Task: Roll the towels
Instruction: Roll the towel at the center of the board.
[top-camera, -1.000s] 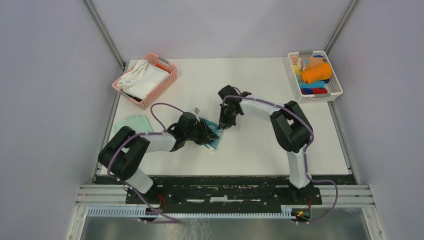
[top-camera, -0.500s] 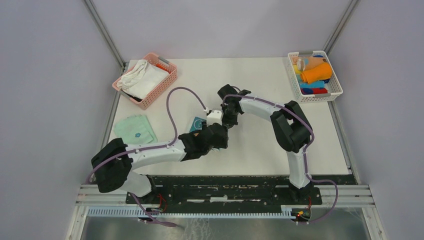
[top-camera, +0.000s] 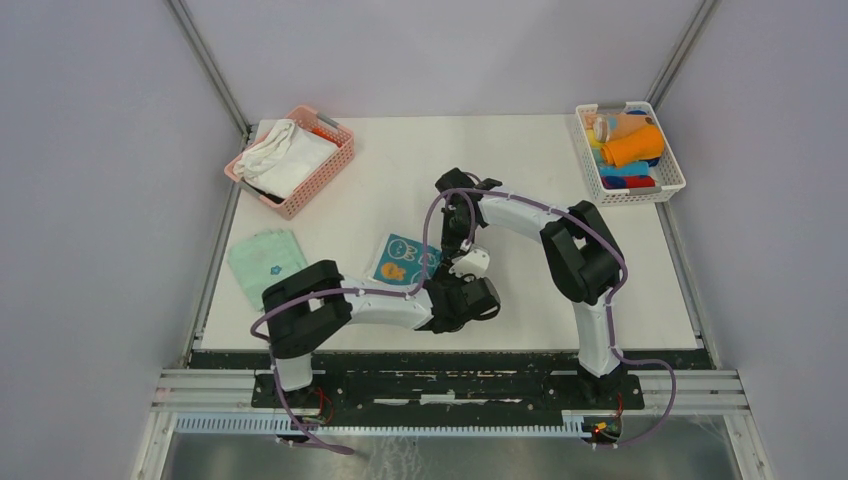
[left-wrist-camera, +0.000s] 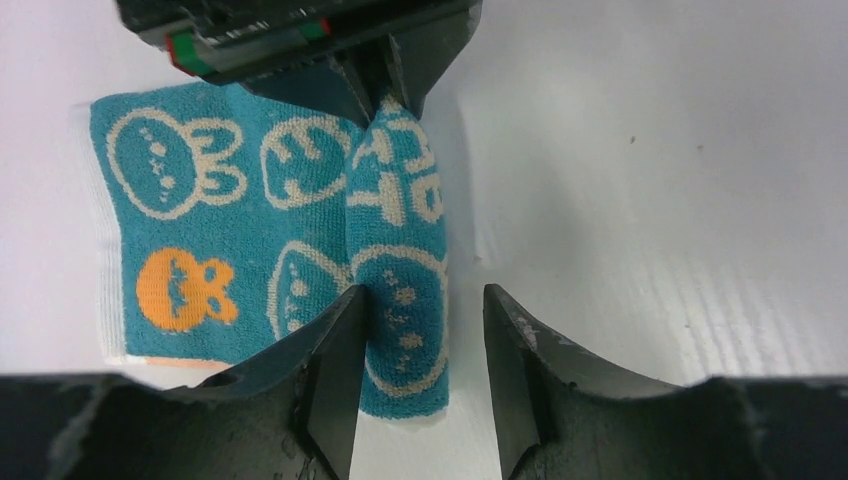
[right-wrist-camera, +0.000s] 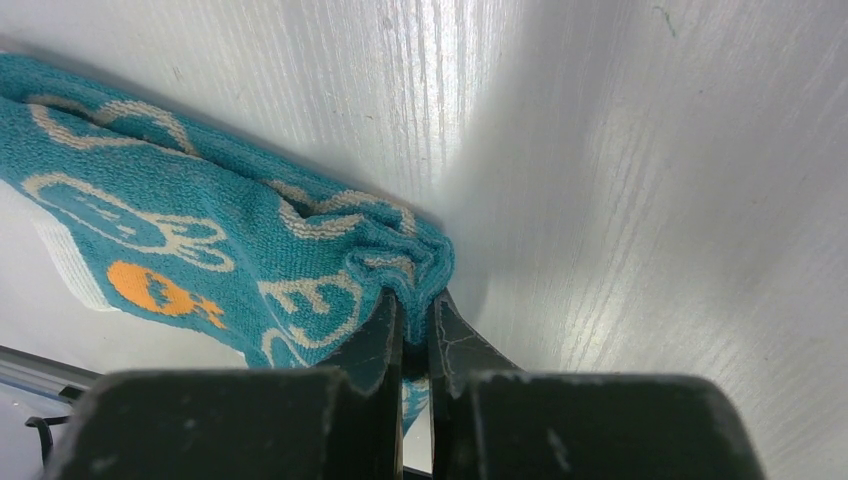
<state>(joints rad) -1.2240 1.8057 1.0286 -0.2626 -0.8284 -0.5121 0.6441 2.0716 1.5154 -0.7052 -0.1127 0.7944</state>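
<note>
1. Around the teal towel (top-camera: 405, 258), at the middle of the tabletop (top-camera: 540, 190), most has changed. A second ago it lay bunched under our left arm; now it lies spread flat with its rabbit print facing up.
2. Along the towel's right edge the cloth is turned over into a short first fold, running from its near edge to its far corner.
3. Our left hand (left-wrist-camera: 420, 310) has turned nearly in place and is at the towel's near right corner. Its jaws stand parted astride the near end of the fold, one finger against the cloth and the other clear. It is released and grips nothing.
4. Our right hand (right-wrist-camera: 412, 300) has stayed at the far end of the fold, clenched on a pinch of the teal towel.
5. We judge the spreading done and the rolling barely begun. With a hand at each end of the fold, the next turn toward the towel's left edge could go evenly once the left hand closes.
6. Well to the left of the teal towel, the mint towel (top-camera: 268, 262) lies flat, not yet rolled.
</note>
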